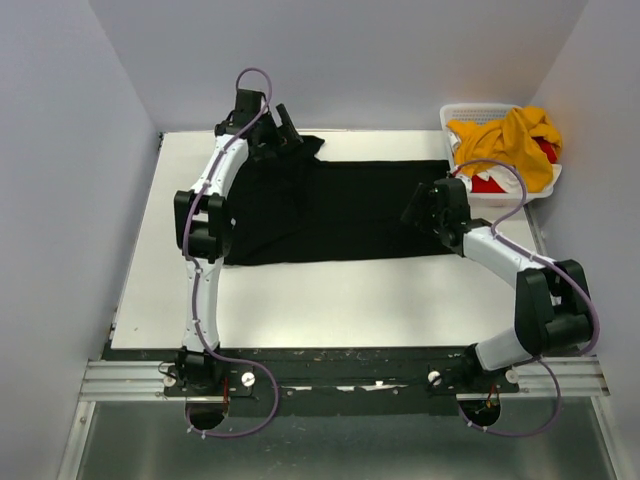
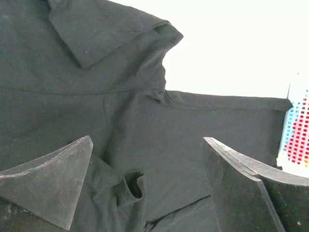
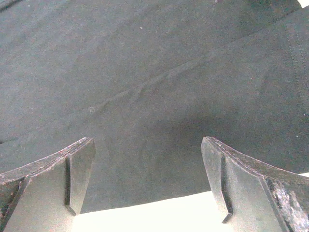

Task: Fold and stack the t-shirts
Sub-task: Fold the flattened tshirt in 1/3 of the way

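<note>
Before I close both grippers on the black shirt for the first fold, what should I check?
1. Left gripper open, nothing held: ok.
2. Right gripper open, nothing held: ok.
3. Right gripper over the edge of the black t-shirt: ok, the cloth edge and bare table both show between its jaws.
4. Cloth flat by the left gripper: not ok, a small bunched fold sits between its jaws.
5. Grippers touching the cloth: not yet.
6. Yellow shirt and red shirt clear of the fold area: ok, both in the basket.
</note>
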Motion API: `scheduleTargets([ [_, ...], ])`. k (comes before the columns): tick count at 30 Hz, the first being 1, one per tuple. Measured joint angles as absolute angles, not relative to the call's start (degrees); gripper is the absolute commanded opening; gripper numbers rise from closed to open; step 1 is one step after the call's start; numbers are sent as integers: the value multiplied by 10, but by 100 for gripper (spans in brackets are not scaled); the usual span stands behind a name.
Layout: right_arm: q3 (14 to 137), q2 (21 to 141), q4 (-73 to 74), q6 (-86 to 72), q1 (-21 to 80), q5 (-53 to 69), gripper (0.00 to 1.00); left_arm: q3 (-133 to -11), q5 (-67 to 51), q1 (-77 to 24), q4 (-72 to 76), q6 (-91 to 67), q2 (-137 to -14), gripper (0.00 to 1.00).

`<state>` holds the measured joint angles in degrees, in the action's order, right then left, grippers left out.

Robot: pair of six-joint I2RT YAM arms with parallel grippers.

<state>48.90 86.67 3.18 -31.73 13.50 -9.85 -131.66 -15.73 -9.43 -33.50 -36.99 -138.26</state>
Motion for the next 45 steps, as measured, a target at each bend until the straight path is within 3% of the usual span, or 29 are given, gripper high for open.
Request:
scheduleTargets([
  [4,477,844,24,-304,135,-90,100,-1261,-165,-87,-325,-364,-1341,98],
  [9,471,851,-11,-299,138,-50,100,-973,-159,-128,-276,-358,-1139,99],
  [13,489,897,-38,-304,141,-36,100,-841,-168,-179,-204,-376,-1039,98],
  [19,514,966,-35,-345,143,-40,100,-807,-201,-181,-179,-411,-1083,99],
  [25,493,962,-27,-394,143,-77,100,-746,-203,-178,-192,-421,-1107,98],
  [32,400,863,3,-437,143,-106,100,-645,-196,-227,-159,-428,-1044,98],
  [45,288,663,193,-546,132,-192,100,-432,-185,-358,-70,-524,-880,99],
])
